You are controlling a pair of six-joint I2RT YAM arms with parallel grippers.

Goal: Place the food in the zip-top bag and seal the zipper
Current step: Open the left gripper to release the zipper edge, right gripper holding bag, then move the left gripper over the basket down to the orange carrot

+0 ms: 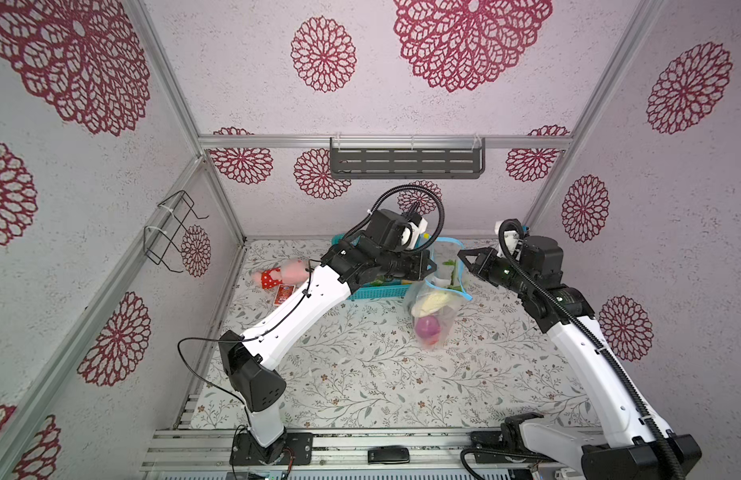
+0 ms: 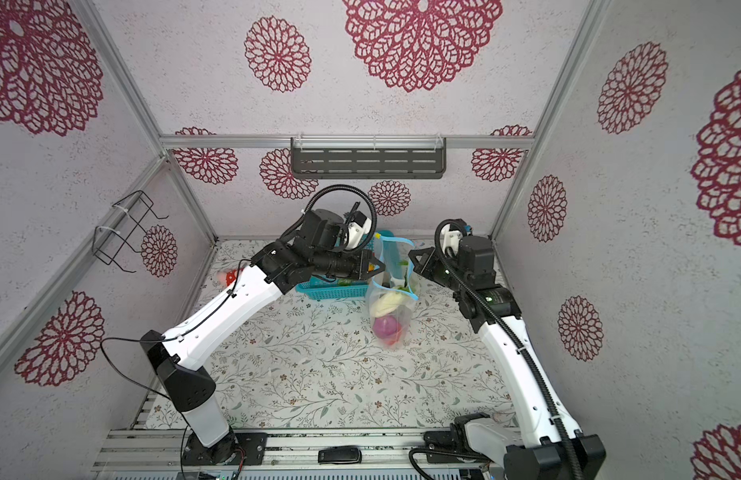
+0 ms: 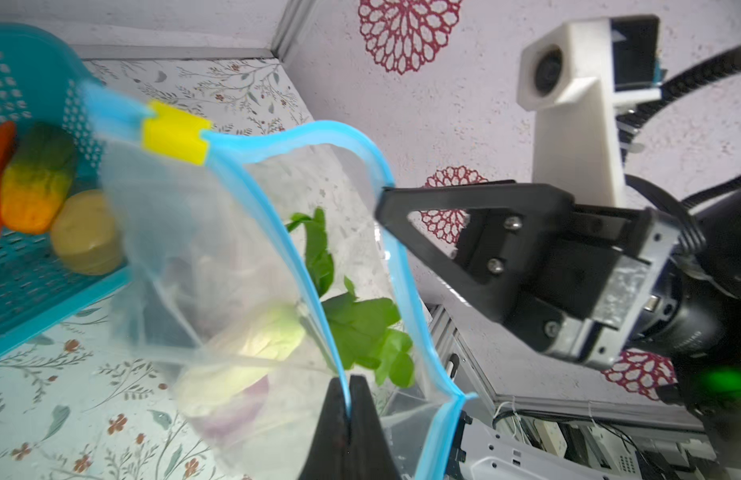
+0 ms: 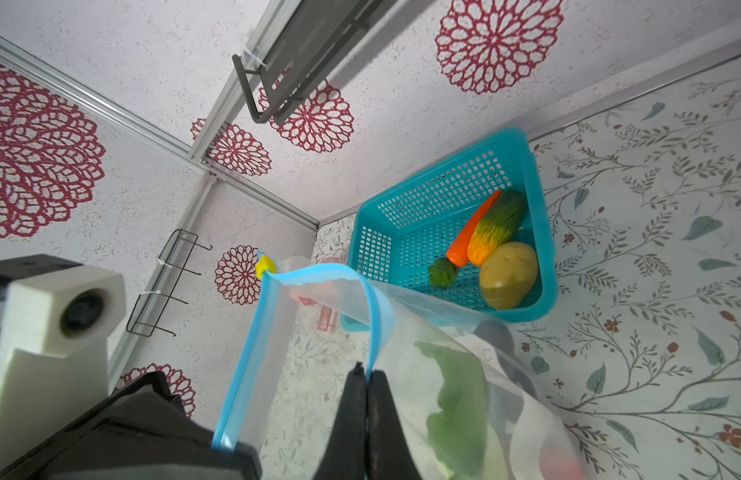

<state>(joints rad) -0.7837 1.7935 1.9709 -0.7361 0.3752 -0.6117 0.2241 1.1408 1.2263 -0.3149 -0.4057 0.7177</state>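
Left gripper (image 3: 349,386) and right gripper (image 4: 366,374) each pinch the zipper (image 4: 379,324); zip-top bag (image 1: 433,320) hangs open mid-table. Teal basket (image 1: 379,293) with carrot (image 4: 472,230) and potato (image 4: 508,274) at bag's 10 o'clock, half hidden by left arm (image 1: 298,316).

Two robot arms, the left arm (image 1: 294,311) and the right arm (image 1: 589,365), each with one gripper: left gripper (image 3: 348,380), right gripper (image 4: 366,368). One zip-top bag (image 1: 445,257) at the centre of both top views, with one zipper (image 3: 277,139) and one yellow slider (image 3: 175,135). It holds at least five pieces of food: one bunch of green leaves (image 3: 360,328), one pale vegetable (image 1: 433,301), one purple onion (image 1: 427,326), one dark piece and one red piece (image 2: 397,333) of unclear kind. One teal basket (image 4: 422,195) holds four more: one carrot (image 4: 472,232), one green-to-orange vegetable (image 4: 497,228), one potato (image 4: 508,274) and one small green leaf (image 4: 442,272). Left of centre lie one plush toy (image 1: 277,274) and one red card (image 1: 284,294). On the walls hang one slotted shelf (image 1: 406,163) and one wire rack (image 1: 173,232).
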